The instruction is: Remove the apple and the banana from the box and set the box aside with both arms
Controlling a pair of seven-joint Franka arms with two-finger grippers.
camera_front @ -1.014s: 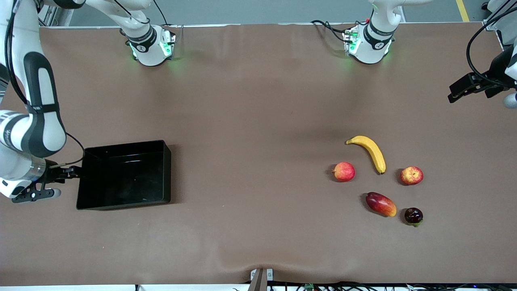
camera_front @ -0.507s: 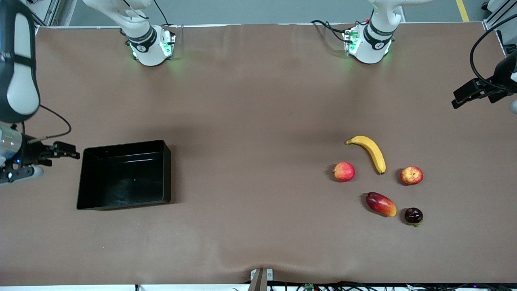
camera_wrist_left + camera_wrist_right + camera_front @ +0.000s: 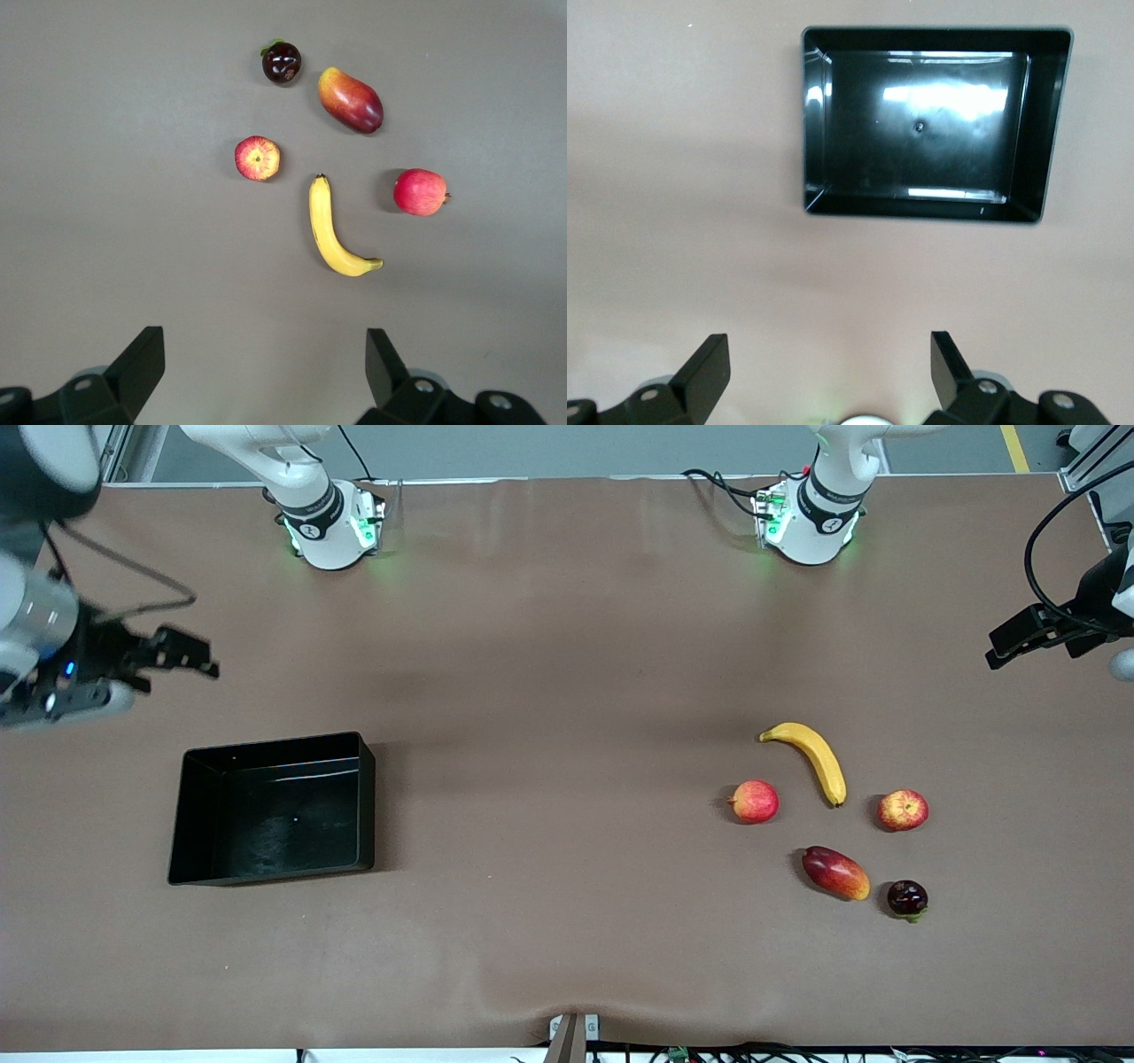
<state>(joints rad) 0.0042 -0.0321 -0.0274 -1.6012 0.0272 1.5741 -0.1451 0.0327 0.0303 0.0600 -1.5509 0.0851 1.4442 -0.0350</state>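
While the right gripper (image 3: 182, 657) hangs in the air over bare table at the right arm's end, its fingers (image 3: 709, 367) spread wide and holding nothing, the black box (image 3: 270, 808) sits flat on the table, apart from it and nearer the front camera. Toward the left arm's end from the box lie the fruits: a red apple (image 3: 754, 801), then the banana (image 3: 813, 758) just beside it, then a streaked red-yellow apple (image 3: 903, 810). A mango-like fruit (image 3: 835, 872) and a dark purple fruit (image 3: 907, 898) lie nearer the front camera than the banana. The left gripper (image 3: 1019, 638) hovers at the left arm's end, well apart from the banana, its fingers (image 3: 142, 363) spread and empty.
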